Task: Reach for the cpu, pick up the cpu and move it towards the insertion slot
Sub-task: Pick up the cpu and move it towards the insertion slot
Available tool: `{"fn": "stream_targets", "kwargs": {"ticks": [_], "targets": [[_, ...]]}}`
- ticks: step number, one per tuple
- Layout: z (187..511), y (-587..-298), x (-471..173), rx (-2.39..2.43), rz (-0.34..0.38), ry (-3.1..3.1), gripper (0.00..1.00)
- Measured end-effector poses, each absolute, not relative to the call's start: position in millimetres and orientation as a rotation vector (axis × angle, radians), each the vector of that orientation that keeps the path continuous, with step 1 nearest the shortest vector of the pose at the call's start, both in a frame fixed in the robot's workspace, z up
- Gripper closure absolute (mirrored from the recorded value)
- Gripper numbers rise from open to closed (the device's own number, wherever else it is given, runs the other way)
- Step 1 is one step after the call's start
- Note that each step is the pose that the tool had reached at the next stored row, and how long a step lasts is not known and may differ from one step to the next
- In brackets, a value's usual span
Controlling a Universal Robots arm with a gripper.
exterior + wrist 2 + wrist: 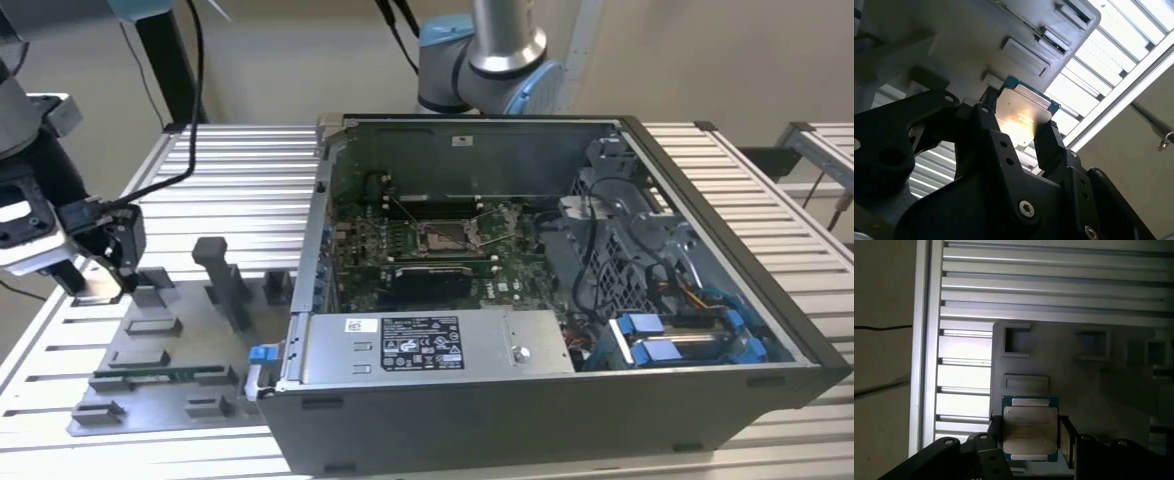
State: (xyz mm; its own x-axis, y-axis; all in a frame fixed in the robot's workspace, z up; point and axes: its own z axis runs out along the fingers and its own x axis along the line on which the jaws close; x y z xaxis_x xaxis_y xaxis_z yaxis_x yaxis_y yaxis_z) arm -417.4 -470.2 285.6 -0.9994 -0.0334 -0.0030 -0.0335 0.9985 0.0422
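Observation:
The cpu (pixel 1030 432), a flat square chip with a silvery top, sits between my gripper's (pixel 1030 437) black fingers (pixel 995 436), which press on its two sides. In the second wrist view the cpu (pixel 1021 112) catches a bright glare with the gripper (pixel 1019 132) shut on it. The exterior view has my gripper (pixel 104 268) at its far left, just above the corner of the grey fixture plate (pixel 174 370). The insertion slot (pixel 445 235), a silver-framed socket, lies on the green board inside the open computer case (pixel 534 380), near the exterior view's middle.
The fixture plate carries upright grey posts (pixel 220 275) and a long green memory stick (pixel 160 377). The case's tall side wall (pixel 312 250) stands between plate and board. A power supply box (pixel 427 345) and cables fill the case's near side. Everything rests on a slatted aluminium table (pixel 227 180).

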Motion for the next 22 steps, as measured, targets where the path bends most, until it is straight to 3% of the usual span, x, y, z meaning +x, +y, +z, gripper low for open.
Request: {"fn": "stream_targets", "kwargs": {"ticks": [22], "targets": [[324.1, -470.2, -417.5, -0.052, 0.066, 3.138, 1.0]]}}
